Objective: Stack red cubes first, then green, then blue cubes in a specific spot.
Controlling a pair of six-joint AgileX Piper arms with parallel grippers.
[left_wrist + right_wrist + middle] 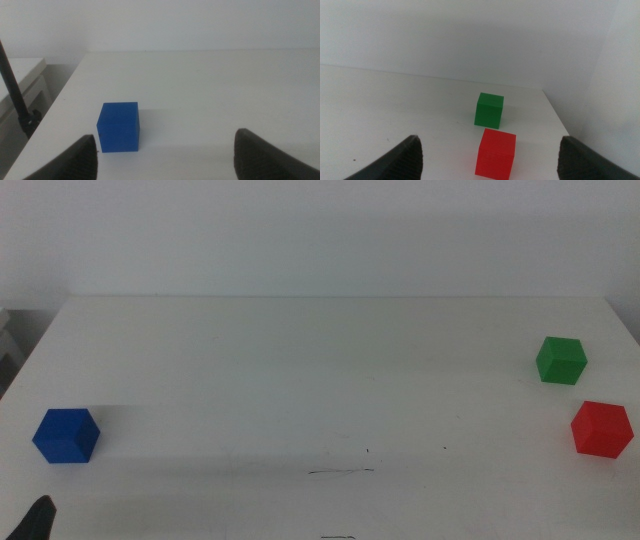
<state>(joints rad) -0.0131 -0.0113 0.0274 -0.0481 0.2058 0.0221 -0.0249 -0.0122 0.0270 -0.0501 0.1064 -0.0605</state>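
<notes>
Both pairs of dark fingers are spread wide and hold nothing: the left gripper (165, 155) hangs well above the table just short of the small matte deep-blue cube (118, 126), and the right gripper (490, 160) hangs just short of the small matte bright-red cube (495, 154). Taking the faint wavy dark line (341, 472) on the white tabletop (300, 370) as the mark, the blue cube sits well off to its left. The red cube sits well off to its right, with the small matte bright-green cube (561, 361) just beyond it, apart.
</notes>
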